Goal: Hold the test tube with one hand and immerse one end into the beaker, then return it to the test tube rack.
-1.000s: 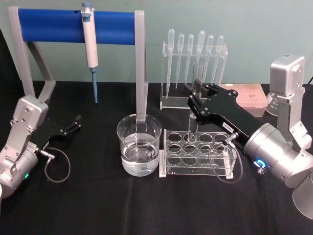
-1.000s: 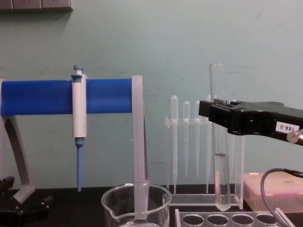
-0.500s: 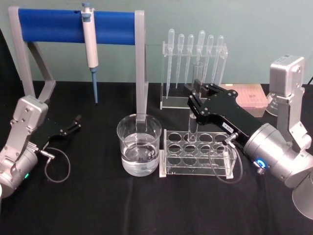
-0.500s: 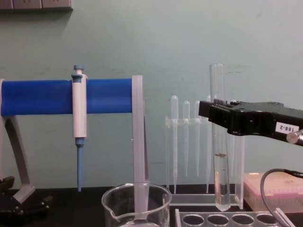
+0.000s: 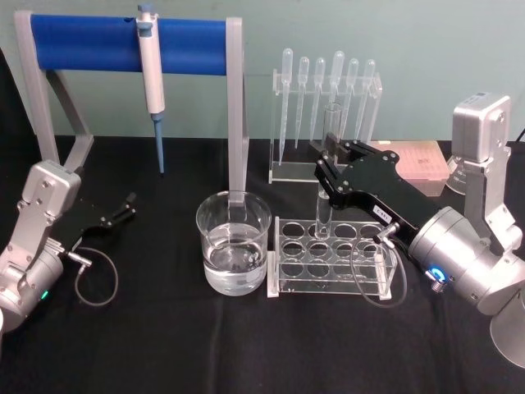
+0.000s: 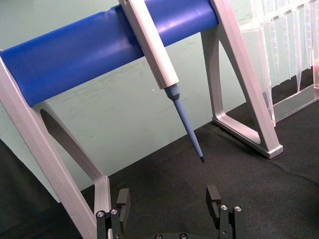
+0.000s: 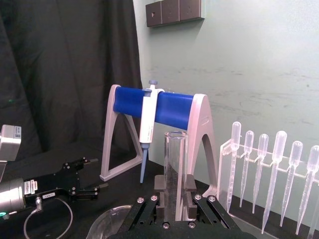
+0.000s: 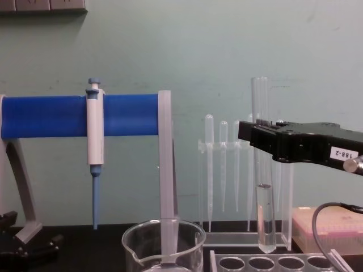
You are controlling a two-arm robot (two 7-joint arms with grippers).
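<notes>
open black cloth (image 5: 246, 345) along the near edge, in front of the beaker (image 5: 234, 246) and test tube rack (image 5: 328, 279). free air over the beaker's mouth, hemmed behind by the grey post (image 5: 236, 98) of the blue-barred stand (image 5: 90, 43). rack just beside the beaker on its right. over the rack, blocked: right gripper (image 5: 326, 168) clamped on the upright test tube (image 5: 331, 123), tube bottom just above the rack top. pipette stand (image 5: 289, 174) close behind. wide room leftward, up to the left gripper (image 5: 125, 207) resting low, micropipette (image 5: 150, 74) hanging behind.

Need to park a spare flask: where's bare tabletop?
Bare cloth lies in front of the beaker and rack, and between the left gripper and beaker. Crowded around the rack, where the right gripper holds the test tube.
</notes>
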